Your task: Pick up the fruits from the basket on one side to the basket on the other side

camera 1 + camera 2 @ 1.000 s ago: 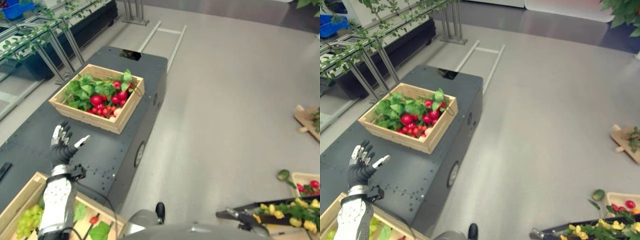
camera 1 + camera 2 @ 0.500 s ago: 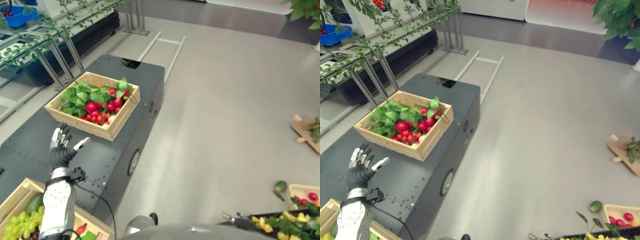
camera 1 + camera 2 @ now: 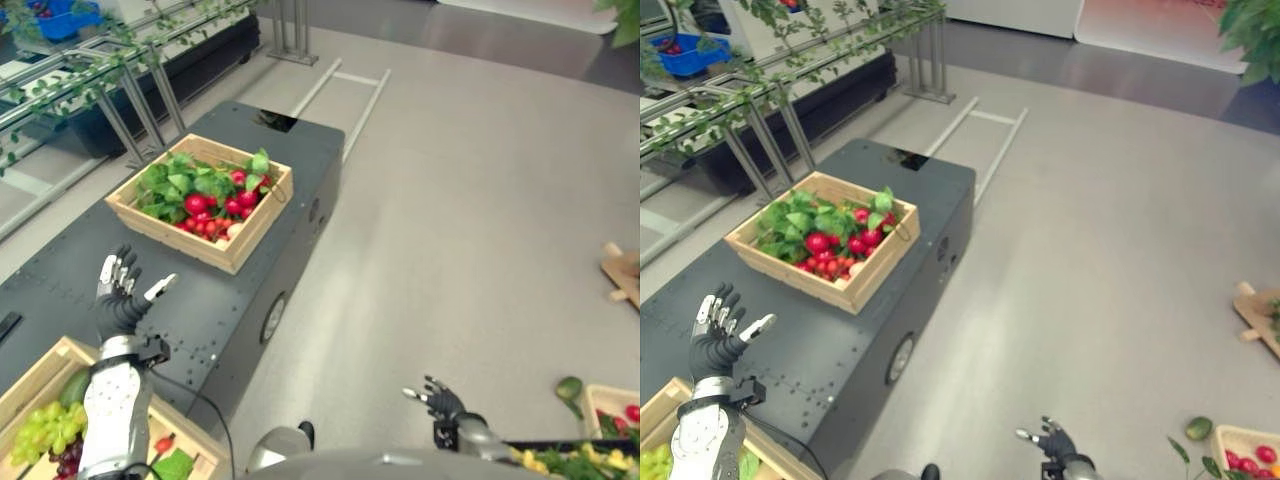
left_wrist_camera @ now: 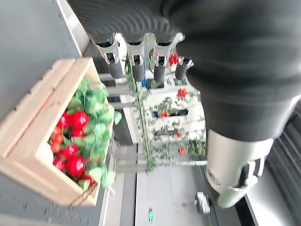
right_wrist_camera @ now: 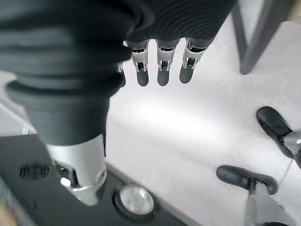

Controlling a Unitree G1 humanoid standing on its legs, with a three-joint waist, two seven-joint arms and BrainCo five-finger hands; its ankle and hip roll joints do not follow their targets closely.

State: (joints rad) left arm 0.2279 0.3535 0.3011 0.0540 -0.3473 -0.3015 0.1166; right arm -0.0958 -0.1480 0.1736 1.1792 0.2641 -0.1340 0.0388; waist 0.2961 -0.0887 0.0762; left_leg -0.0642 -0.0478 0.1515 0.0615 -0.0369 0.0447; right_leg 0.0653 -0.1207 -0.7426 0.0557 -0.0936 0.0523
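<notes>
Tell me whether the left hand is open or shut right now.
Open. The left hand hovers over the dark table with fingers spread and thumb out, holding nothing, short of the wooden crate.

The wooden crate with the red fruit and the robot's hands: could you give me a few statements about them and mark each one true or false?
1. The wooden crate of red fruits and green leaves sits on the dark grey platform. True.
2. The left hand grips a red fruit. False: its fingers are spread and hold nothing.
3. The left hand is inside that crate. False: it hovers over the platform, short of the crate.
4. The right hand is open, above the floor. True.
5. Green grapes lie in the nearer crate. True.
</notes>
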